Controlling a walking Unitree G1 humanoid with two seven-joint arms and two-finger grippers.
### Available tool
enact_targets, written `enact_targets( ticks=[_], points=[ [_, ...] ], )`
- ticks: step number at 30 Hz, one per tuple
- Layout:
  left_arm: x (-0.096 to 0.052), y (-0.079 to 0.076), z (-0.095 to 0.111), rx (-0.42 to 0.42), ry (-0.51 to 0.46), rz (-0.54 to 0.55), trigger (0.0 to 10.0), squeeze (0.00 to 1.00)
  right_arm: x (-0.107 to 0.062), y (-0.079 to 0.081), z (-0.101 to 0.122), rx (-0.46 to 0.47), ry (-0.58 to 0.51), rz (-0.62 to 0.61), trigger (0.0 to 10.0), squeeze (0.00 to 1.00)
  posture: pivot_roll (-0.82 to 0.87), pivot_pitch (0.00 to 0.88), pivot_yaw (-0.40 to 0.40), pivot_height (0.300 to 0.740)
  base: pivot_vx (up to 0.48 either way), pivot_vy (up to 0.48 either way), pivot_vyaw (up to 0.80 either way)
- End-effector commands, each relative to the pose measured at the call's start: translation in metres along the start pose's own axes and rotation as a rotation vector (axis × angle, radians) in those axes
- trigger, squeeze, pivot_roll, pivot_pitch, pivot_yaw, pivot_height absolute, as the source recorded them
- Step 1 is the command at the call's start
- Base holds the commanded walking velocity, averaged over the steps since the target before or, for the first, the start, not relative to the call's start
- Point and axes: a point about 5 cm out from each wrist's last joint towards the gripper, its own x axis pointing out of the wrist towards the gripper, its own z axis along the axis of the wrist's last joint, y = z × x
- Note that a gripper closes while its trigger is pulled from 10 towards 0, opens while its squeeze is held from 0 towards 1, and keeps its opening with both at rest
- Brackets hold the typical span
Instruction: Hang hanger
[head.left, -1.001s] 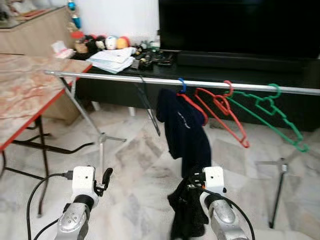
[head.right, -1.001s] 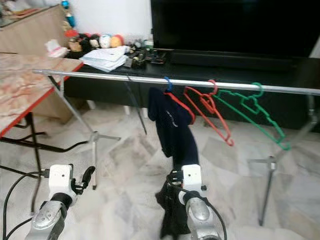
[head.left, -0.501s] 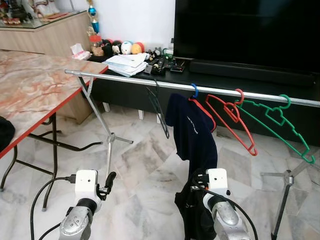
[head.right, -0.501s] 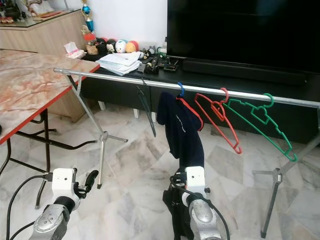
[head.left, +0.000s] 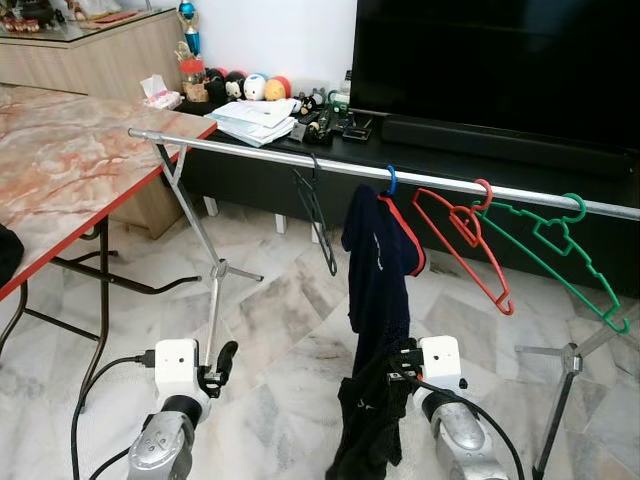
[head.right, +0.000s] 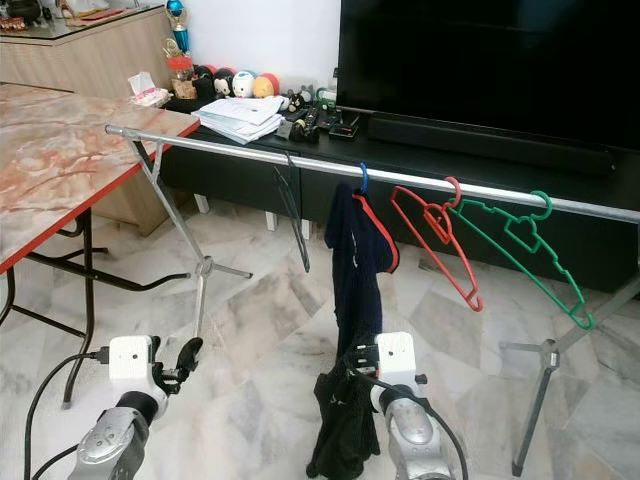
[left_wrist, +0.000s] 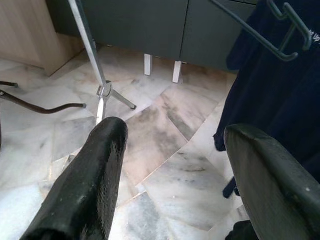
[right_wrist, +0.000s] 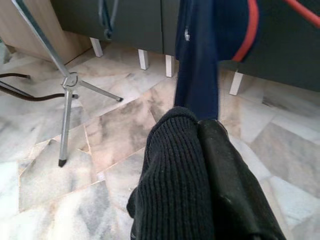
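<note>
Gripping a black knitted garment with our right gripper, we see the rail at twelve o'clock, running nine to three. An empty dark hanger hangs at eleven, nearer our spread, empty left gripper.

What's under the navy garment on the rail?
A blue hanger carries the navy garment; most of it is covered. Below, the right gripper holds a black knitted cloth.
</note>
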Motion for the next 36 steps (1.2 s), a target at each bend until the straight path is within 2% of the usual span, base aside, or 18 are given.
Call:
enact_targets(
  ticks=[1,4,36],
  points=[
    [-0.0005,0.0009,-0.0025,-0.005,0.008,0.007,10.0,0.0,0.0006,0.0011,0.0031,-0.005,-0.022,0.007,10.0,0.0,0.03,0.057,0.013,0.74,0.0,0.0,0.0],
    [-0.0011,0.0011,-0.002,-0.003,0.006,0.005,10.0,0.0,0.0,0.0026,0.0011,-0.008,-0.013,0.009,10.0,0.0,0.03,0.059,0.014,0.74,0.0,0.0,0.0],
    [0.002,0.002,0.0041,0.014,-0.01,-0.017,10.0,0.0,-0.001,0.004,-0.002,0.002,-0.002,-0.003,10.0,0.0,0.04,0.06,0.035,0.74,0.271,0.0,0.0]
  ],
)
